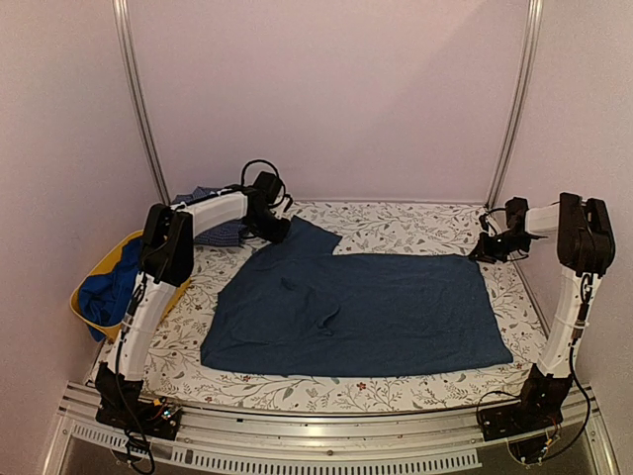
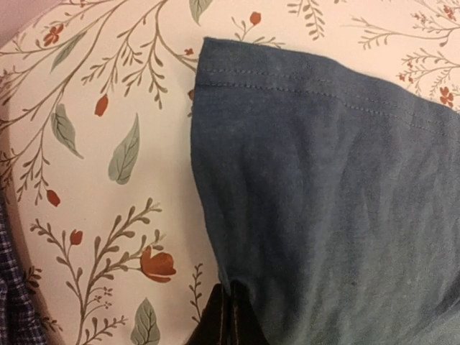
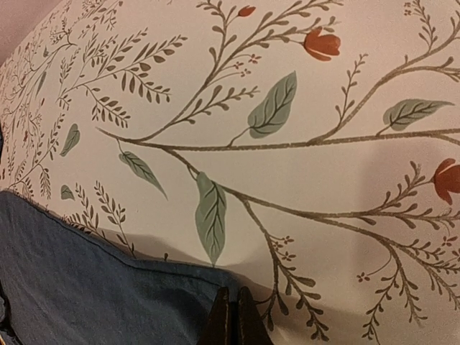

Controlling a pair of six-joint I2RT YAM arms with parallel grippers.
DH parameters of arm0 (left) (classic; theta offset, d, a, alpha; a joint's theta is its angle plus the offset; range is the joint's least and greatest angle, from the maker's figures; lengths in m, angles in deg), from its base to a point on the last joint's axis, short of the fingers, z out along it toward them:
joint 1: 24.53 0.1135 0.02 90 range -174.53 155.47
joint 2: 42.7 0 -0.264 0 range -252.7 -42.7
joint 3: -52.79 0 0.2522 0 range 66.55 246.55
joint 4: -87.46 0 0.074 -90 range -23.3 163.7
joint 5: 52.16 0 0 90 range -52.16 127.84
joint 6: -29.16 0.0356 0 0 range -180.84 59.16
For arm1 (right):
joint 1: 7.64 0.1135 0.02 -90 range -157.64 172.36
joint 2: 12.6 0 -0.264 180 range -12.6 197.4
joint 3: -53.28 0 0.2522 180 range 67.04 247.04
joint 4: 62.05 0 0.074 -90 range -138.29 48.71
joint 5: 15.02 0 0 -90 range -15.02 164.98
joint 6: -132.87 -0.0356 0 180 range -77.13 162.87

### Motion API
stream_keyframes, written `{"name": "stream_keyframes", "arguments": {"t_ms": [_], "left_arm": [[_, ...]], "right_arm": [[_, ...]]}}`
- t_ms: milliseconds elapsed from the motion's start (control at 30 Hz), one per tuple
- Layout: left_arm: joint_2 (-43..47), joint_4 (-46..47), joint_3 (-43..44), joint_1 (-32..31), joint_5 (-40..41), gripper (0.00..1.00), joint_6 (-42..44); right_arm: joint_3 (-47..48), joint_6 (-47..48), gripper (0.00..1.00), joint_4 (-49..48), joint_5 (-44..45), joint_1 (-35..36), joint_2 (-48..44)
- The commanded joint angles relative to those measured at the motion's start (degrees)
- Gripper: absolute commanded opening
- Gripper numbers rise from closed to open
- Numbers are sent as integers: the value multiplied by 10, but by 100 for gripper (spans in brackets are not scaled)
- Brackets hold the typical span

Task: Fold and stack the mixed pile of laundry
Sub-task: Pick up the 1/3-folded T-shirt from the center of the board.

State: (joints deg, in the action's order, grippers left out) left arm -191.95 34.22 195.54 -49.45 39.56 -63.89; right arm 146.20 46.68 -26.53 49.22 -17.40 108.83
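The large dark navy-teal piece (image 1: 366, 312) of the mixed laundry pile lies spread flat on the floral tablecloth. My left gripper (image 1: 272, 230) is at its far left sleeve. In the left wrist view the left gripper (image 2: 230, 289) is shut, pinching the sleeve's side edge, and the cloth (image 2: 323, 180) puckers at the tips. My right gripper (image 1: 485, 252) sits at the garment's far right corner. Seen from the right wrist, the right gripper (image 3: 233, 292) is shut on that hemmed corner (image 3: 108, 287). A royal-blue piece (image 1: 109, 287) sits in the tub. The checked blue shirt (image 1: 213, 233) lies behind the left arm.
A yellow plastic tub (image 1: 87, 309) stands at the table's left edge beside the left arm. Checked cloth (image 2: 11, 287) shows at the left wrist view's lower left. Metal frame posts rise at the back corners. Bare floral tablecloth (image 1: 415, 228) lies beyond the garment.
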Motion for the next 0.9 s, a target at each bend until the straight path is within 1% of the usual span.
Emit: {"name": "stream_keyframes", "arguments": {"t_ms": [0, 167, 400, 467, 600, 767, 867], "left_arm": [[0, -18, -19, 20, -48, 0, -26], [52, 15, -24, 36, -48, 0, -33], [102, 41, -77, 40, -37, 0, -23], [117, 51, -99, 40, -37, 0, -20], [157, 100, -162, 39, -64, 0, -20], [198, 112, -220, 34, -72, 0, -25], [239, 128, -275, 31, -75, 0, -30]], "right_arm": [[-25, -12, 0, 37, 11, 4, -20], [-30, -19, 0, 34, 10, 4, -52], [-31, -24, 0, 35, 2, 4, -78], [-32, -25, 0, 36, 0, 4, -83], [-36, -28, 0, 36, -5, 4, -95], [-57, -34, 0, 36, -3, 4, -121], [-77, -35, 0, 35, -7, 4, -139]]}}
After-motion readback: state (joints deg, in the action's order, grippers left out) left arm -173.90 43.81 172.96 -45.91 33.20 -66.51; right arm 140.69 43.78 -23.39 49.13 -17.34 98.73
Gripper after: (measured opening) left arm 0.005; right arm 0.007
